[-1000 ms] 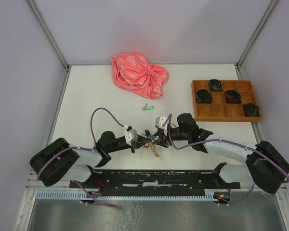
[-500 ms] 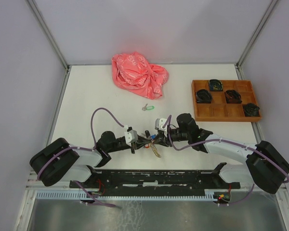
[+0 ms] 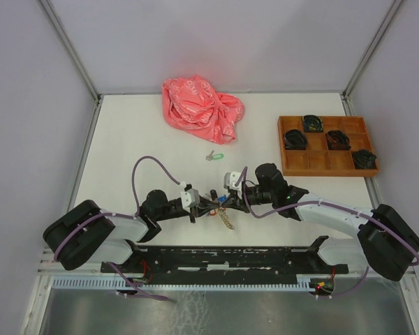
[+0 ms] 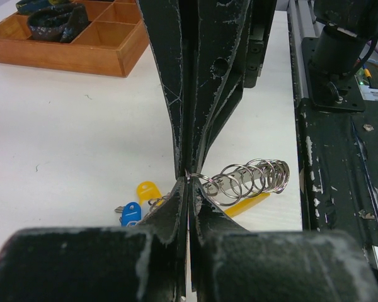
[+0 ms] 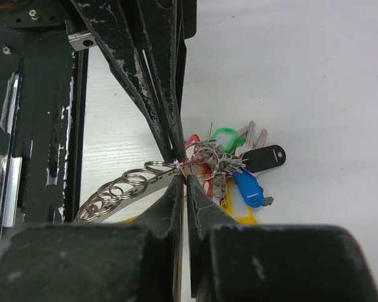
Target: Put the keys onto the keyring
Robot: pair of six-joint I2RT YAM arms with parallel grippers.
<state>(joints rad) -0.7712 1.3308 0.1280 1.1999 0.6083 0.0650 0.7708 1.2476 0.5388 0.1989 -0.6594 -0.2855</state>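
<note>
Left gripper (image 4: 188,184) and right gripper (image 5: 183,180) both clamp the keyring (image 5: 203,153), tips touching. The green-tagged key (image 3: 214,156) lies apart on the table (image 3: 126,139).

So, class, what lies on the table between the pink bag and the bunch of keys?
A single loose green-tagged key, shown in the top external view.

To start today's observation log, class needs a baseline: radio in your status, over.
Left gripper and right gripper both shut, pinching the keyring tip to tip. Green-tagged key loose beyond them, untouched. Nothing blocking it.
</note>
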